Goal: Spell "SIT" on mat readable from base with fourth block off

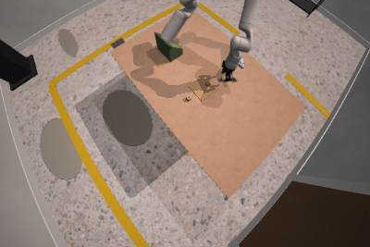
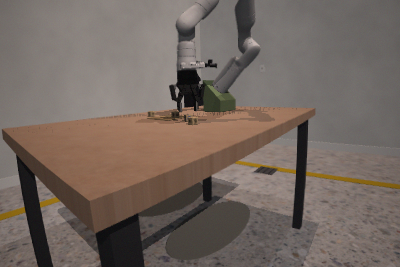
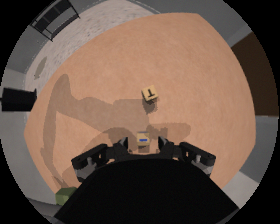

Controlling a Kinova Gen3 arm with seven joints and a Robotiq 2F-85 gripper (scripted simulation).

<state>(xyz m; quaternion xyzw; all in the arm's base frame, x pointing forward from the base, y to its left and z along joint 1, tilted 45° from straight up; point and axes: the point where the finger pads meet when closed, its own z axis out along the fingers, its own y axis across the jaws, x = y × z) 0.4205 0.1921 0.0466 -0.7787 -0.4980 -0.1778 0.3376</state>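
My gripper (image 1: pixel 228 79) (image 2: pixel 188 109) (image 3: pixel 143 142) is open and points down, low over the table. In the wrist view a small tan block (image 3: pixel 143 139) with a blue bar lies between the fingertips, with gaps on both sides. Another tan block (image 3: pixel 149 93) lies beyond it, with a dark letter like an upside-down T in that view. The thin tan mat (image 1: pixel 201 93) lies flat, with one small dark-looking block (image 1: pixel 207 84) on it. A further block (image 1: pixel 188 99) (image 2: pixel 193 121) lies off the mat. Letters on these last two are too small to read.
The green robot base (image 1: pixel 168 49) (image 2: pixel 220 99) stands on the table (image 1: pixel 250 136) (image 2: pixel 125 152). Shadows of the arm fall across the table and the mat. The wrist view does not show the mat; the gripper body hides the lower middle of that view.
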